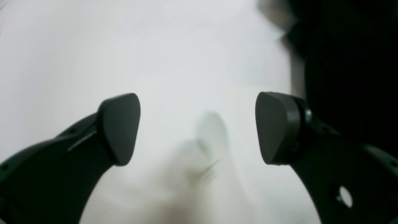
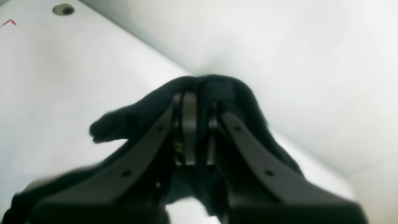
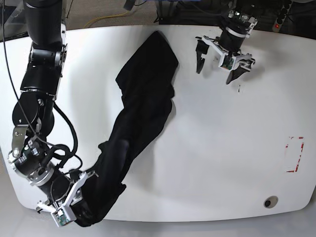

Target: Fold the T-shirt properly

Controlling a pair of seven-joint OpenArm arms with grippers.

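The black T-shirt (image 3: 143, 98) lies bunched in a long diagonal strip on the white table (image 3: 222, 148), from the back middle to the front left. My right gripper (image 3: 80, 198) is shut on its front left end near the table's front edge. In the right wrist view the fingers (image 2: 188, 124) are closed, with black cloth (image 2: 115, 124) bulging around them. My left gripper (image 3: 215, 69) is open and empty above the table, just right of the shirt's far end. In the left wrist view it (image 1: 197, 127) is wide open over bare table, with black cloth (image 1: 351, 62) at the right edge.
A round hole (image 3: 269, 201) sits in the table's front right corner and also shows in the right wrist view (image 2: 63, 9). Red tape marks (image 3: 295, 154) lie at the right side. Cables and dark equipment (image 3: 266, 10) line the back edge.
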